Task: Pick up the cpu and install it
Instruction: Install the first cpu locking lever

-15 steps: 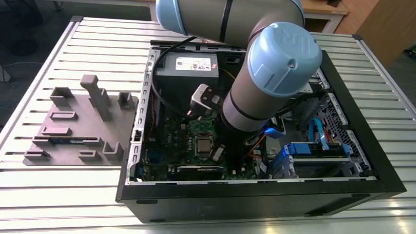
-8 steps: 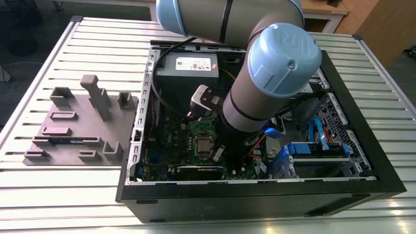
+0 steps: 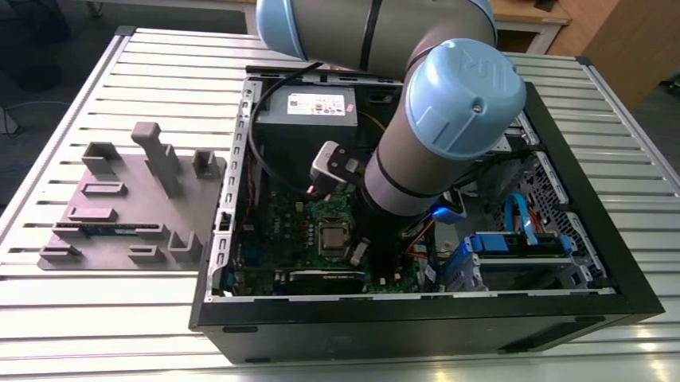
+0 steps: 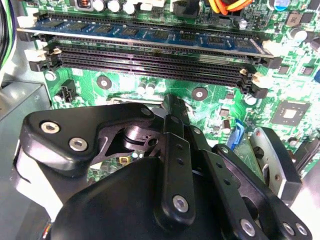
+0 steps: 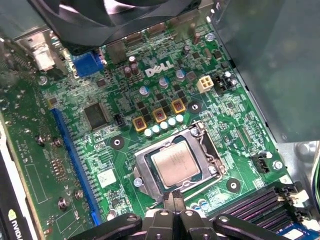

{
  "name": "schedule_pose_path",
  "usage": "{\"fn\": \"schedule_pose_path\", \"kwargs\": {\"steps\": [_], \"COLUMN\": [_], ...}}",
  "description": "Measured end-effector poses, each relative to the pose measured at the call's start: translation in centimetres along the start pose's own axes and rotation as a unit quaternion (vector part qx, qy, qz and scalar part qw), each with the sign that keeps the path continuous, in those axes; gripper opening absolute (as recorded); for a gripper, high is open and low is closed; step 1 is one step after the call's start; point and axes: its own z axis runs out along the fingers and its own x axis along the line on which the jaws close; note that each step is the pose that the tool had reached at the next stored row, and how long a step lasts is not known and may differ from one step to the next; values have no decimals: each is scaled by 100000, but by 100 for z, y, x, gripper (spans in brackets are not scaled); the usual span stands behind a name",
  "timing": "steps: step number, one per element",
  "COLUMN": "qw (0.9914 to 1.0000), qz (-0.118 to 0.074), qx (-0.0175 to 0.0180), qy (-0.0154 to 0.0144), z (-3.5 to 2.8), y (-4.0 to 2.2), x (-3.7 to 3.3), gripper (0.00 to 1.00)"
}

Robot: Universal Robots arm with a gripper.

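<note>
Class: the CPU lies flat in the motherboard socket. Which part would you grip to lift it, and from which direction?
Grip the cpu by two opposite thin edges, coming straight down from above. It lies flat, recessed in the socket frame, so no side approach seems open. The gripper hangs at the socket's edge nearest the memory slots.

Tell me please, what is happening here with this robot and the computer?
The robot arm reaches into an open computer case that lies on a slatted metal table. In the first wrist view, the cpu already sits in the socket of the green motherboard. The gripper is shut, holds nothing, and hovers at the socket's edge.
</note>
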Motion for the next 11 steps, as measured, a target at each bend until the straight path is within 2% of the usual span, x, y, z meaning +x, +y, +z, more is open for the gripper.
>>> {"fn": "schedule_pose_path", "kwargs": {"steps": [11], "qw": [100000], "qz": [-220], "qx": [-9], "qy": [41], "z": [12], "y": [-23], "x": [-9], "gripper": [11]}}
